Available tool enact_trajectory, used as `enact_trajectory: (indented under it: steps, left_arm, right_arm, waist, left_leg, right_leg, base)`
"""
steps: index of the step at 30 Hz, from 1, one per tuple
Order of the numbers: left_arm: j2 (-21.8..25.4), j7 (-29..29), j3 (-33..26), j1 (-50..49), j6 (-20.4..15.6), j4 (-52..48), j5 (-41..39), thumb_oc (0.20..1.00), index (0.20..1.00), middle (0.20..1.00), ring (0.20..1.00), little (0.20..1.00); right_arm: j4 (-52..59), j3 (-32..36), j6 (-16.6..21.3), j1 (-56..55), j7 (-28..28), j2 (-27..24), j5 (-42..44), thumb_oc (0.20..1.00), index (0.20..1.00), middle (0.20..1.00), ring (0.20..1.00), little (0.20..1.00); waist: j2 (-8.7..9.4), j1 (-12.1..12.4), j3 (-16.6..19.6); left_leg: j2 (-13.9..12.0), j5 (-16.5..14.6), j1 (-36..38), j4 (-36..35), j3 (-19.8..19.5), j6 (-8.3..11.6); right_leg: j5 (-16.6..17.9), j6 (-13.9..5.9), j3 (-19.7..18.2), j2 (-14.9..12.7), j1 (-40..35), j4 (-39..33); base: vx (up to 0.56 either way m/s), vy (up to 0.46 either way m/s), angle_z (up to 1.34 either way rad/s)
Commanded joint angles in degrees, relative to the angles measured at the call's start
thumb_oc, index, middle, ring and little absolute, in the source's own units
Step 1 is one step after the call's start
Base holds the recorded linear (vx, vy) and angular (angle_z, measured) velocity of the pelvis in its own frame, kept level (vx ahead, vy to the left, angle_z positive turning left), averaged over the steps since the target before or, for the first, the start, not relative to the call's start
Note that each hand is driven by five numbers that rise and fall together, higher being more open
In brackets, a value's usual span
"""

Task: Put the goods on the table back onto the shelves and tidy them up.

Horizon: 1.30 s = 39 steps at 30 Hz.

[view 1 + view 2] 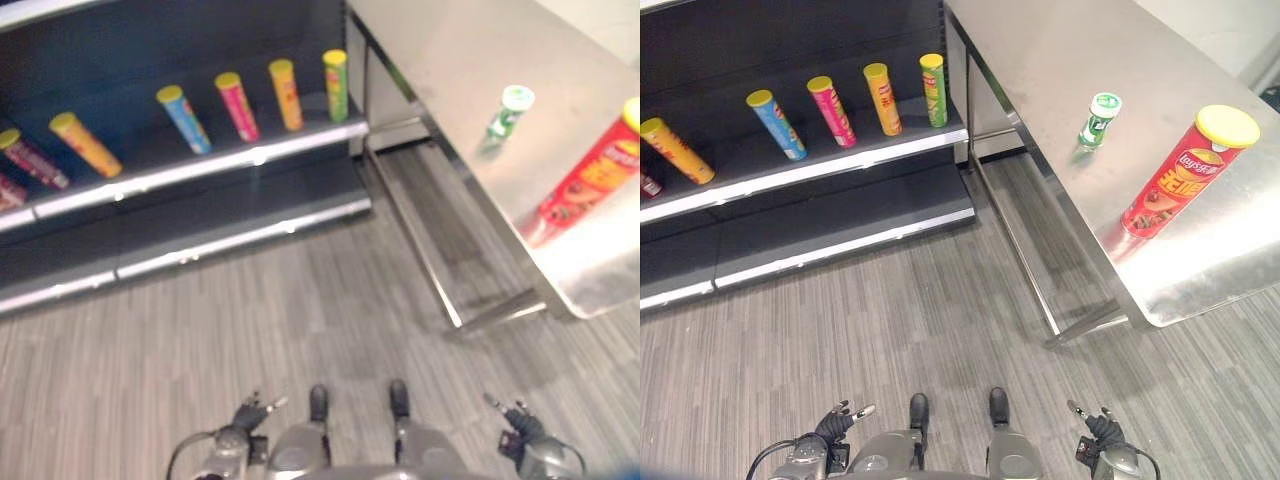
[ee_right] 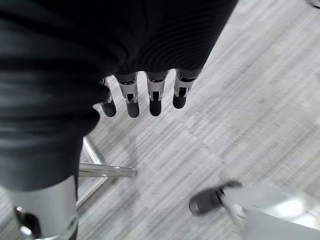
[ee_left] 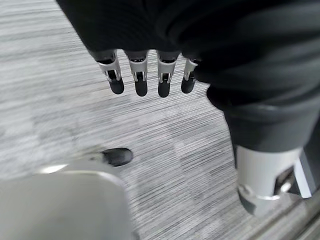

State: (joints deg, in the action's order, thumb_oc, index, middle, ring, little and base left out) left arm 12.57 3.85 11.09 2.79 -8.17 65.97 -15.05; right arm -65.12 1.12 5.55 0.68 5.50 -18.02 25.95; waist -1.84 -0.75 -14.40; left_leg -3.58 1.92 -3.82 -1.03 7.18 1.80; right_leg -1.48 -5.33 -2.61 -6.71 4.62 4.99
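Observation:
A red chip can (image 1: 1177,175) with a yellow lid stands on the steel table (image 1: 1070,60) near its front left edge. A small green bottle (image 1: 1098,121) with a white cap stands further back on the same table. Several chip cans line the dark shelf (image 1: 820,165): yellow (image 1: 676,150), blue (image 1: 776,124), pink (image 1: 832,112), orange (image 1: 883,98) and green (image 1: 933,90). My left hand (image 1: 836,421) hangs low at the lower left, far from the goods. My right hand (image 1: 1098,428) hangs at the lower right. Both are open and empty, fingers (image 3: 140,80) straight over the floor.
Grey striped carpet (image 1: 900,310) stretches between me, the shelf and the table. A lower shelf board (image 1: 830,240) juts out beneath the cans. The table's metal leg frame (image 1: 1040,300) runs along the floor to my right front.

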Motion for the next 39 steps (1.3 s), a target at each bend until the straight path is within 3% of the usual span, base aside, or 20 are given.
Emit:
enact_trajectory:
  steps: [1,4,6,8,11,14,19,23,28,32,36,39]
  left_arm:
    - [3.58,0.82,-2.44,2.24,-1.77,0.15,0.15,1.000,1.000,1.000,1.000,1.000]
    - [4.70,1.70,-2.83,3.34,-1.79,-0.41,0.26,1.000,1.000,1.000,1.000,1.000]
    - [5.39,2.24,-3.47,3.76,-2.02,-0.82,0.37,1.000,1.000,1.000,1.000,1.000]
    - [5.83,2.34,-4.08,3.64,-2.08,-1.44,0.57,1.000,1.000,1.000,1.000,1.000]
    - [5.94,1.78,-4.95,3.89,-1.85,-1.82,0.54,1.000,1.000,1.000,1.000,1.000]
    - [4.78,1.61,-5.64,4.18,-1.85,-0.69,1.41,1.000,1.000,1.000,1.000,1.000]
    - [3.17,-0.04,-5.76,3.33,-1.65,0.53,4.26,1.000,1.000,1.000,1.000,1.000]
    - [2.83,-1.85,-5.56,-0.01,-1.85,-0.30,6.46,1.000,1.000,1.000,1.000,1.000]
    - [2.86,-3.01,-4.13,-2.48,-1.94,-0.50,7.12,1.000,1.000,1.000,1.000,1.000]
    - [2.98,-3.65,-2.40,-3.55,-2.29,-0.40,6.54,1.000,1.000,1.000,1.000,1.000]
    - [3.34,-3.86,-1.68,-4.46,-2.87,-1.53,4.96,1.000,1.000,1.000,1.000,1.000]
    - [3.56,-4.39,-1.40,-5.07,-3.08,-2.07,4.36,1.000,1.000,1.000,1.000,1.000]
  right_arm:
    - [3.48,2.03,2.12,0.39,0.93,-1.75,1.74,1.000,1.000,1.000,1.000,1.000]
    - [5.10,4.34,2.38,0.02,2.20,-2.42,2.26,1.000,1.000,1.000,1.000,1.000]
    - [5.28,6.87,2.72,-0.58,3.41,-3.08,2.74,1.000,1.000,1.000,1.000,1.000]
    - [7.91,10.23,3.15,-2.35,4.48,-3.96,3.30,1.000,1.000,1.000,1.000,1.000]
    - [12.95,15.77,4.58,-5.23,5.66,-5.82,4.63,1.000,1.000,1.000,1.000,1.000]
    - [22.23,20.24,7.25,-7.11,5.78,-8.91,5.92,1.000,1.000,1.000,1.000,1.000]
    - [37.37,29.79,11.16,-6.07,5.77,-17.89,6.75,1.000,1.000,1.000,1.000,1.000]
    - [50.26,36.10,14.50,-4.51,2.25,-26.91,6.78,1.000,1.000,1.000,1.000,1.000]
    - [51.64,32.41,14.99,2.71,0.29,-36.28,7.27,1.000,1.000,1.000,1.000,1.000]
    - [47.07,21.15,13.00,12.43,-4.65,-43.98,10.34,1.000,1.000,1.000,1.000,1.000]
    - [46.32,15.52,11.68,17.11,-8.64,-46.86,12.73,1.000,1.000,1.000,1.000,1.000]
    - [43.67,9.09,9.96,20.44,-10.69,-51.45,8.73,1.000,1.000,1.000,1.000,1.000]
  waist:
    - [3.86,-0.04,2.31]
    - [4.06,-1.22,1.76]
    - [3.99,-1.87,1.03]
    - [4.08,-2.55,1.01]
    - [4.21,-4.35,1.19]
    - [4.84,-5.16,0.91]
    - [4.96,-5.69,2.47]
    - [5.25,-4.75,3.74]
    - [5.25,-2.46,5.27]
    - [5.60,-0.71,5.95]
    - [5.81,0.22,6.39]
    - [6.04,0.85,6.62]
  left_leg:
    - [0.34,-3.91,-4.76,6.05,-4.58,3.87]
    - [1.70,-5.36,-4.07,6.51,-3.86,2.42]
    - [1.52,-6.36,-3.12,6.73,-2.99,1.95]
    - [1.29,-6.86,-1.96,6.31,-2.18,1.89]
    - [0.94,-7.88,0.13,4.88,-1.00,1.61]
    - [1.05,-8.69,1.86,4.67,-1.43,1.90]
    - [-0.36,-8.10,4.55,2.26,-1.22,3.24]
    - [-1.25,-7.16,6.03,0.83,-1.44,4.28]
    - [-1.83,-7.07,7.39,-0.11,-1.95,5.05]
    - [-2.27,-6.55,8.05,-0.52,-2.25,5.57]
    - [-2.33,-6.19,7.82,-0.50,-2.72,5.78]
    - [-2.28,-6.01,7.68,-0.50,-2.98,5.88]
  right_leg:
    - [-2.32,-8.04,-1.50,-6.73,-6.77,0.12]
    - [2.24,-8.55,-3.38,-7.95,-3.98,5.10]
    - [4.92,-8.28,-2.80,-8.68,-2.15,7.22]
    - [5.51,-8.17,-1.00,-8.54,-1.10,6.04]
    - [1.74,-8.06,3.11,-4.09,4.28,0.43]
    - [1.21,-8.54,1.69,-2.42,2.27,-2.87]
    - [0.94,-7.90,3.43,-1.61,-0.20,-5.42]
    - [0.60,-7.60,5.12,-1.54,-2.99,-6.43]
    - [-0.30,-7.40,6.77,-1.13,-6.11,-8.08]
    - [-0.67,-7.11,7.70,-0.97,-7.93,-8.67]
    - [-0.86,-7.06,8.24,-1.17,-8.29,-8.41]
    - [-0.79,-7.04,8.70,-1.46,-8.39,-8.21]
  base:
    - [0.15,0.203,-0.11]
    - [0.09,0.159,-0.15]
    - [0.07,0.086,-0.22]
    - [0.09,0.032,-0.32]
    - [0.11,-0.008,-0.32]
    - [0.08,-0.050,-0.08]
    - [0.09,-0.064,0.00]
    - [0.08,-0.079,0.13]
    - [0.06,-0.055,0.12]
    - [0.02,-0.035,0.11]
    - [0.01,-0.029,0.13]
    - [0.00,-0.011,0.06]
